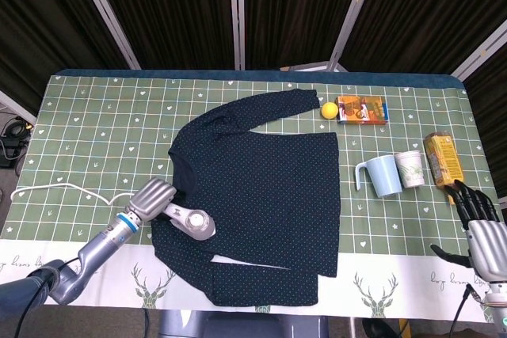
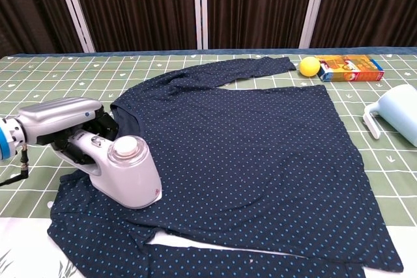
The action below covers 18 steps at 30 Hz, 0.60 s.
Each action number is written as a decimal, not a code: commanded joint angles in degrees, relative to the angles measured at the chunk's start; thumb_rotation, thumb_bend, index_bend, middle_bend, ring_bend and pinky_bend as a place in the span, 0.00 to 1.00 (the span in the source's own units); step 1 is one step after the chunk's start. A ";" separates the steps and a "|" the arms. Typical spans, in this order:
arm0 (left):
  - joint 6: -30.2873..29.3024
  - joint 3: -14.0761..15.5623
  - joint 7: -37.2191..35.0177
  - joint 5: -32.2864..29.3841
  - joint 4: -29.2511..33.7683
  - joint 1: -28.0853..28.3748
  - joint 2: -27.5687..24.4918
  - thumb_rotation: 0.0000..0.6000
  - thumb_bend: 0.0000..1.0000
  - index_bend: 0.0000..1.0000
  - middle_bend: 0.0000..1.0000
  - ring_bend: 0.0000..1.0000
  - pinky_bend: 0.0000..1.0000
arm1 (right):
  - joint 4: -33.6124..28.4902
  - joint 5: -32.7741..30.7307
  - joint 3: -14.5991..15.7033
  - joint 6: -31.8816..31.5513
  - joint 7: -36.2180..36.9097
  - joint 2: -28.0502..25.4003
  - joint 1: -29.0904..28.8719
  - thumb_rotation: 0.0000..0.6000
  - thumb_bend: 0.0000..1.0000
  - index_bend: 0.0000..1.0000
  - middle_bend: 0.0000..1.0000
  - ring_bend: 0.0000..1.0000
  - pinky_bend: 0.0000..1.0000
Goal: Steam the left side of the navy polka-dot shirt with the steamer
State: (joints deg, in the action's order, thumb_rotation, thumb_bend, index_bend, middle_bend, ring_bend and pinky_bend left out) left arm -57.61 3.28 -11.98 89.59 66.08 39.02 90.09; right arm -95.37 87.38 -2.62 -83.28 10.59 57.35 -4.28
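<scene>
The navy polka-dot shirt (image 1: 261, 195) (image 2: 254, 154) lies spread flat on the green patterned table, sleeves out. A white-grey steamer (image 1: 192, 223) (image 2: 124, 174) rests on the shirt's left edge, near the lower left sleeve. My left hand (image 1: 152, 198) (image 2: 62, 122) grips its handle from the left. A white cord (image 1: 71, 189) trails away to the left. My right hand (image 1: 482, 219) hangs off the table's right front edge, fingers apart, holding nothing; the chest view does not show it.
A yellow ball (image 1: 329, 110) (image 2: 309, 66) and an orange box (image 1: 361, 109) (image 2: 350, 68) lie beyond the shirt's upper right. A light blue pitcher (image 1: 383, 175) (image 2: 399, 114), a paper cup (image 1: 410, 168) and an orange carton (image 1: 444, 159) stand to the right.
</scene>
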 commanded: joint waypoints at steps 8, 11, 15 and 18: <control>-1.51 0.99 -1.76 2.42 0.26 -0.38 0.59 1.00 0.00 0.88 0.81 0.81 1.00 | -0.20 0.00 0.02 -0.19 -0.31 0.04 0.09 1.00 0.00 0.00 0.00 0.00 0.00; -1.63 1.16 -1.72 2.84 0.61 -0.38 0.86 1.00 0.00 0.88 0.81 0.81 1.00 | -0.20 0.07 0.05 -0.24 -0.29 0.02 0.11 1.00 0.00 0.00 0.00 0.00 0.00; -1.62 1.27 -1.55 3.48 1.88 -0.12 0.90 1.00 0.00 0.88 0.81 0.81 1.00 | -0.20 0.13 0.05 -0.35 -0.11 -0.05 0.15 1.00 0.00 0.00 0.00 0.00 0.00; -1.83 1.51 -1.07 4.19 2.81 0.03 0.85 1.00 0.00 0.88 0.81 0.81 1.00 | -0.20 0.15 0.05 -0.43 0.02 -0.10 0.19 1.00 0.00 0.00 0.00 0.00 0.00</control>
State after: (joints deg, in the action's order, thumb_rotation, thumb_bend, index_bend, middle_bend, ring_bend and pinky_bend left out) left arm -59.33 4.66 -13.26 93.52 68.56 38.96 90.96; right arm -95.57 87.53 -2.57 -83.70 10.60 57.25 -4.09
